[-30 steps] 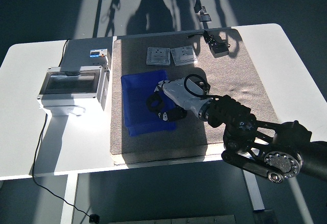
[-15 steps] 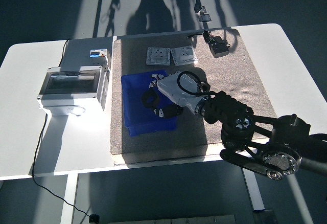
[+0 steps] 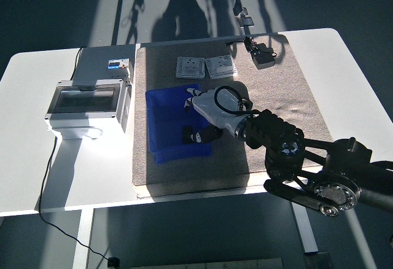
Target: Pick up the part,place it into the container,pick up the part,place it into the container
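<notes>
My right hand (image 3: 198, 114) reaches in from the lower right and hovers over the blue container (image 3: 164, 128) on the mat. Its white fingers (image 3: 191, 93) are stretched toward the container's far edge and its thumb (image 3: 198, 136) points near the front edge. I see nothing held in it. Two white square parts (image 3: 189, 67) (image 3: 221, 66) lie side by side on the mat just behind the container. The hand hides the container's right part. The left arm is out of view.
A grey-brown mat (image 3: 288, 97) covers the table's middle. A grey electrical box with a clear lid (image 3: 89, 106) stands left of the mat, its cable trailing off the table's front. A black adapter with cord (image 3: 263, 55) lies at the mat's far right corner.
My right hand has stayed about in place over the container, and its fingers have uncurled from a bent pose to a stretched one.
</notes>
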Available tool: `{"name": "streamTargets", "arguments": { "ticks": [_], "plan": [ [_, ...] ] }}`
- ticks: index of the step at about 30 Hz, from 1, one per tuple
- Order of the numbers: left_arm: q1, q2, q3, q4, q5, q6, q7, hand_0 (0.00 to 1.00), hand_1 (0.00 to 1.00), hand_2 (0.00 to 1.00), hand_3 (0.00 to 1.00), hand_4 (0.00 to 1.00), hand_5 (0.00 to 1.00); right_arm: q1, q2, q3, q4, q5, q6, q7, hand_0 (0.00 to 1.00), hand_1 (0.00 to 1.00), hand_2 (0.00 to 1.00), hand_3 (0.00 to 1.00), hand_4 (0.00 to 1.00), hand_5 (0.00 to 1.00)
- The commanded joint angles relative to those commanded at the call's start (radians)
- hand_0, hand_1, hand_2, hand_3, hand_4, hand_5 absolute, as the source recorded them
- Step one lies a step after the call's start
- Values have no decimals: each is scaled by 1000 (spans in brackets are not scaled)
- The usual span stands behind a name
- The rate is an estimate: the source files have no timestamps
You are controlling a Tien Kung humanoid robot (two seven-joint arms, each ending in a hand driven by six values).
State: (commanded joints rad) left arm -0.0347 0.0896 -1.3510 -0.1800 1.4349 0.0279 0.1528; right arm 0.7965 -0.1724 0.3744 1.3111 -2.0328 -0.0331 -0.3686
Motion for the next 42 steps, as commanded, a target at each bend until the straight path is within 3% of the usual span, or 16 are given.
{"name": "streamTargets", "arguments": {
  "ticks": [1,2,5,7,8,11,14,15,16,20,21,23,34,38,39,42],
  "plan": [
    [0,0,0,0,0,0,0,680,577,632,677,696,646,-1,0,1,-1,0,0,0,852,918,998,998,750,527],
    [0,0,0,0,0,0,0,680,577,632,676,695,644,-1,0,1,-1,-1,-1,0,998,998,998,998,766,541],
    [0,0,-1,0,1,0,0,680,577,632,676,695,644,-5,0,7,-5,0,-16,2,998,998,998,998,766,541],
    [0,0,-1,0,3,0,0,680,577,632,676,695,644,-11,-1,21,-11,7,-48,9,998,998,998,998,766,541],
    [0,0,-1,0,3,0,0,680,575,632,674,695,644,-16,-1,32,-16,10,-62,11,998,998,998,998,829,573],
    [0,-1,-1,0,3,1,-1,680,575,632,674,695,644,-37,-3,86,-51,13,-125,10,998,998,998,998,829,573],
    [1,-2,-1,0,2,1,-1,680,575,632,674,695,644,-50,-2,145,-115,34,-186,8,998,998,998,998,829,573],
    [0,-2,-1,0,3,1,-1,680,573,632,672,694,643,-51,-2,161,-139,45,-204,10,998,925,933,998,782,526],
    [0,-2,-1,0,3,1,-1,680,573,632,672,694,643,-50,0,172,-164,63,-218,15,998,925,933,998,782,526],
    [-3,-3,-2,0,10,0,1,680,573,632,672,694,643,-40,43,197,-292,153,-257,64,998,925,933,998,782,526],
    [-4,-4,-1,0,12,0,1,680,574,633,670,692,641,-39,51,200,-317,171,-264,74,998,912,921,998,861,533],
    [-6,-5,1,0,12,-1,2,680,574,633,670,692,641,-41,66,199,-384,226,-285,102,998,912,921,998,861,533],
    [-11,-6,1,0,18,0,1,680,578,636,671,689,644,-46,94,135,-643,472,-313,158,998,888,916,998,914,536],
    [-11,-7,1,0,17,0,-1,680,578,636,671,689,644,-48,104,109,-656,503,-325,166,998,888,916,998,914,536],
    [-12,-7,1,0,17,0,-2,680,578,636,671,687,640,-49,106,102,-653,506,-330,168,972,800,901,998,913,530],
    [-11,-7,0,0,16,0,-2,680,578,636,671,687,640,-51,108,89,-644,514,-348,175,972,800,901,998,913,530]
  ]
}}
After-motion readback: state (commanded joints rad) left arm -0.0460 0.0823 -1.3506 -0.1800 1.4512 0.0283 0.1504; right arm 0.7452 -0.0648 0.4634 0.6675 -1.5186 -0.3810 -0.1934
